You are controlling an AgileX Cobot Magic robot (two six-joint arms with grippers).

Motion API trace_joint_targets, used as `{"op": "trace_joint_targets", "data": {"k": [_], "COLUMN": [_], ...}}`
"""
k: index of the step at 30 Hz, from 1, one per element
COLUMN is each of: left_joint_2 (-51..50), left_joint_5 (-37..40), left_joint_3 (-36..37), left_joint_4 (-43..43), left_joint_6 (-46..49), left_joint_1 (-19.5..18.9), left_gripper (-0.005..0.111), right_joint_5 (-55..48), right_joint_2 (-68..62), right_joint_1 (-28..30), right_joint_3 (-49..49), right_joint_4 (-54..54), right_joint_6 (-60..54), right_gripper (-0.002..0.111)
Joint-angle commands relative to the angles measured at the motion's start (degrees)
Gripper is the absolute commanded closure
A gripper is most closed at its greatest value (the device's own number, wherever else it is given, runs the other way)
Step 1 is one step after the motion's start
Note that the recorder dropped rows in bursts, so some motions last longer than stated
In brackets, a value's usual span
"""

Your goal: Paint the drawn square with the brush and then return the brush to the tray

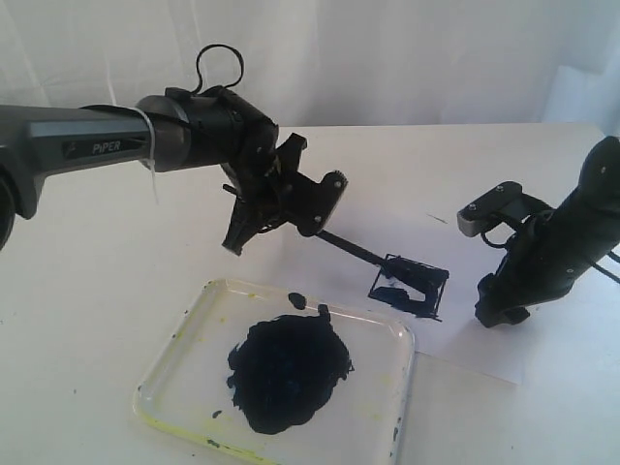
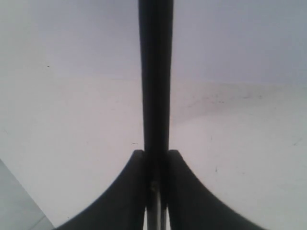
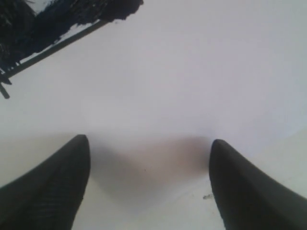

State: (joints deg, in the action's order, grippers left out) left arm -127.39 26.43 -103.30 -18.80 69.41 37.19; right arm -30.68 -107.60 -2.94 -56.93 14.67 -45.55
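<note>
My left gripper (image 1: 315, 225) is shut on the brush (image 1: 354, 250), a thin black stick slanting down to the right. Its tip rests inside the drawn square (image 1: 411, 287), a tilted black outline on the white paper (image 1: 484, 344), smeared with blue-black paint over much of it. In the left wrist view the brush (image 2: 155, 76) runs straight out between the closed fingers (image 2: 120, 196). My right gripper (image 1: 499, 312) stands open on the paper just right of the square. A painted corner of the square (image 3: 53, 24) shows beyond the right gripper (image 3: 149, 163).
The clear tray (image 1: 174, 363) with yellowish rim stains lies at the front left, with a big blue-black paint blob (image 1: 288, 366) in its middle. The paper's near edge lies right of the tray. A white curtain hangs behind the table.
</note>
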Motion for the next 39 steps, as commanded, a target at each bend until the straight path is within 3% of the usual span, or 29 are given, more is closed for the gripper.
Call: {"op": "trace_joint_targets", "data": {"k": [1,13,21,25,30,39], "left_joint_2": [0.00,0.00,0.00,0.00,0.00,0.00], "left_joint_5": [0.28,0.12,3.72,4.77,4.91,7.86], "left_joint_3": [-0.13,-0.13,-0.13,-0.13,-0.40,-4.17], "left_joint_4": [0.43,1.66,-7.16,-12.17,-22.93,-24.89], "left_joint_6": [-0.14,-3.40,-9.52,-10.22,-18.25,-19.65], "left_joint_1": [0.14,0.23,0.23,2.15,4.71,6.84], "left_gripper": [0.107,0.107,0.107,0.107,0.107,0.107], "right_joint_5": [0.95,0.61,0.49,0.49,0.19,0.09], "right_joint_2": [-1.06,-1.06,-1.06,-1.06,-1.06,-1.06], "right_joint_1": [0.10,0.10,0.10,0.10,0.10,0.10], "right_joint_3": [0.39,0.39,0.39,0.39,0.39,0.39], "right_joint_4": [-1.49,-1.38,-1.38,-1.38,-1.38,-1.38], "right_joint_6": [-0.17,-0.03,-0.03,-0.03,-0.03,-0.03], "right_gripper": [0.042,0.042,0.042,0.042,0.042,0.042]}}
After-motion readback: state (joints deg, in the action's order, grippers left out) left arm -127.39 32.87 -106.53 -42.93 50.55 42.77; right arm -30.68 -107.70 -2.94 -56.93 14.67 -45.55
